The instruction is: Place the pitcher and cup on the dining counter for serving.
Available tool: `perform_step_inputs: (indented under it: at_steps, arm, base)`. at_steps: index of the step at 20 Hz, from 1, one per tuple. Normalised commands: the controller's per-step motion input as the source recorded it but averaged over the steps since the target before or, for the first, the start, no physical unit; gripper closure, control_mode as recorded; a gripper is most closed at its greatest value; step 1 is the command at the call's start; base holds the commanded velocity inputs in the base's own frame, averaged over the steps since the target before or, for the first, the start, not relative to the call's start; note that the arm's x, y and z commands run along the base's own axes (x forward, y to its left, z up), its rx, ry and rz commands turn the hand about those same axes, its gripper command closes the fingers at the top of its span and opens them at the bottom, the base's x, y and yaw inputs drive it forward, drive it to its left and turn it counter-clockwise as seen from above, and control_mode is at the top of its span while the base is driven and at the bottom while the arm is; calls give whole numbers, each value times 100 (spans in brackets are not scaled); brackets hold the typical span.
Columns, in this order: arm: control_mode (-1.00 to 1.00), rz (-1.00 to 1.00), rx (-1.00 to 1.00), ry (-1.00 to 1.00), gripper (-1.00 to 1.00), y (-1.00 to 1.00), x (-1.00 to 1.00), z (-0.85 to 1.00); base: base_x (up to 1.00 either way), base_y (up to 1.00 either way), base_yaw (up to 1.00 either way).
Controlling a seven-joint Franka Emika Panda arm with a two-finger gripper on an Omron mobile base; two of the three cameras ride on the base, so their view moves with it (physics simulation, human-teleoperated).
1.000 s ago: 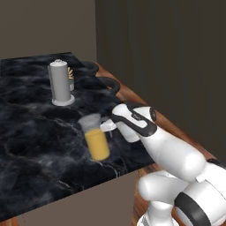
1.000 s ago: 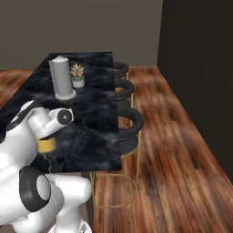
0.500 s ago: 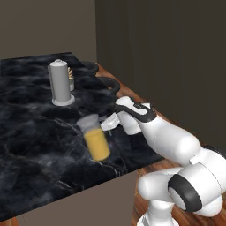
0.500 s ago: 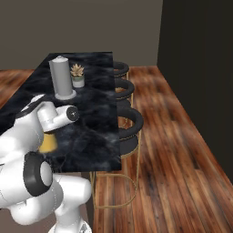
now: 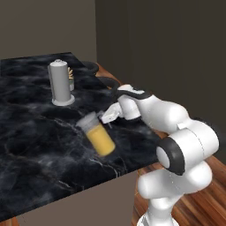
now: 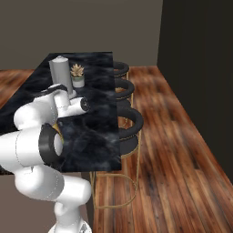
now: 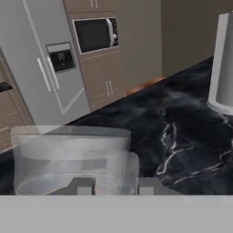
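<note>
Pitcher [image 5: 98,135] tilted well off upright over the dining counter [image 5: 35,145], pale lid end up toward the far left, orange-yellow base down toward the counter's near edge; whether the base touches the slab or hangs just above it, cannot tell. Seen in the hand view as a clear, pale-lidded body [image 7: 73,157] lying across the lower left, directly above the two dark finger tips. Gripper [image 5: 107,117] right at the pitcher's upper part, reaching in from the right at the end of the white arm [image 5: 176,132]; fingers apart or clamped on the pitcher, cannot tell, with the tips blurred in the left base view and mostly cut off in the hand view. Toward the counter's far edge, well apart from the pitcher, a grey knob-topped cylinder [image 5: 60,83] upright on a round base, and just beside it, on the far right side, a small potted plant [image 6: 78,75]. Same cylinder at the right edge of the hand view [image 7: 223,63]. Black slab with white veins, running from the far edge to a near corner just below the arm. Along the counter's right edge in the right base view, three round dark stools [image 6: 129,122] on thin gold legs, over a wooden plank floor [image 6: 177,150]. Beyond the counter in the hand view, a grey refrigerator [image 7: 45,59] and a wall oven [image 7: 94,34] set in taupe cabinets.
</note>
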Motion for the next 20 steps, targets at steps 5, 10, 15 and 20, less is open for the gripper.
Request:
perform_step_inputs:
  at_steps: [5, 10, 15, 20]
  arm:
    - [-100, 18, 17, -3, 100, 0, 21, 0]
    - [-100, 19, 22, -20, 100, 0, 0, 0]
    - [-100, 18, 23, -30, 100, 0, 0, 0]
    - [-100, 5, 4, -18, 100, 0, 0, -1]
  base:
    - [0, 0, 0]
    - [0, 0, 0]
    - [0, 0, 0]
    - [0, 0, 0]
